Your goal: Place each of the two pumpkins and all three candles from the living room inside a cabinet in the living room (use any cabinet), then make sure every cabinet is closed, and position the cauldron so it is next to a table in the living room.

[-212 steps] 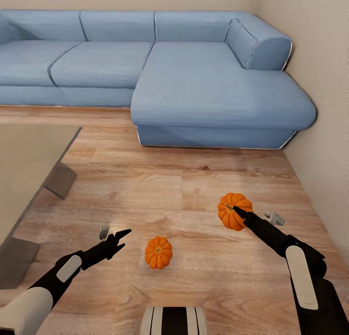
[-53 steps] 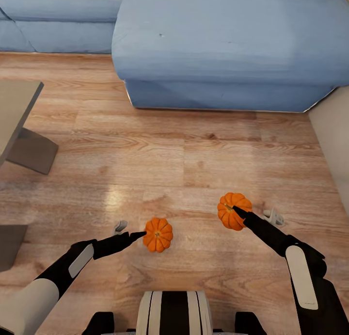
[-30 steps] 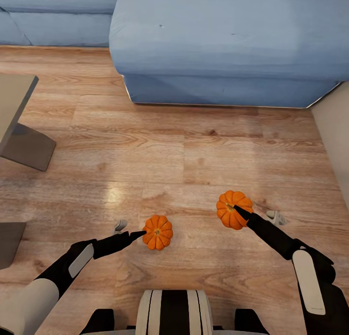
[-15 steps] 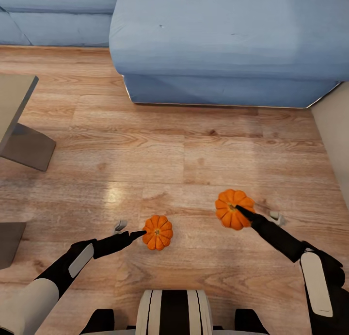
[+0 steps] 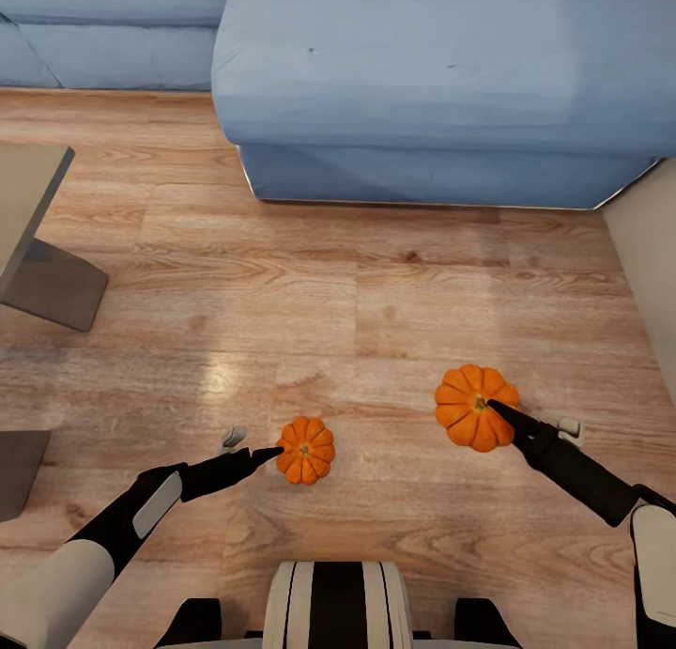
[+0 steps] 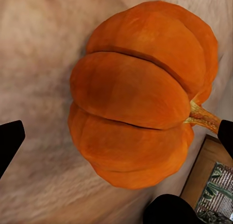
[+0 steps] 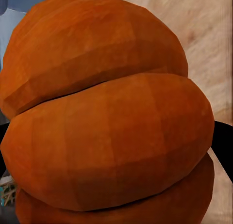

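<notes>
Your arms run from pale grey-white upper shells into matte black forearms, each with a light oblong panel, tapering to slim pointed black fingers (image 5: 266,455), and your trunk (image 5: 336,604) is white with black stripes.

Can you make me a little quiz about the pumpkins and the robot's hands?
1. True or false: the left pumpkin sits on the wooden floor.
2. Which is nearer the blue sofa in the head view? A) the pumpkin at the left gripper B) the right pumpkin at the right gripper C) both the same
3. Fill in: the grey thing at the far left edge is part of the ____.

Key: 1 true. 2 B. 3 table.
</notes>
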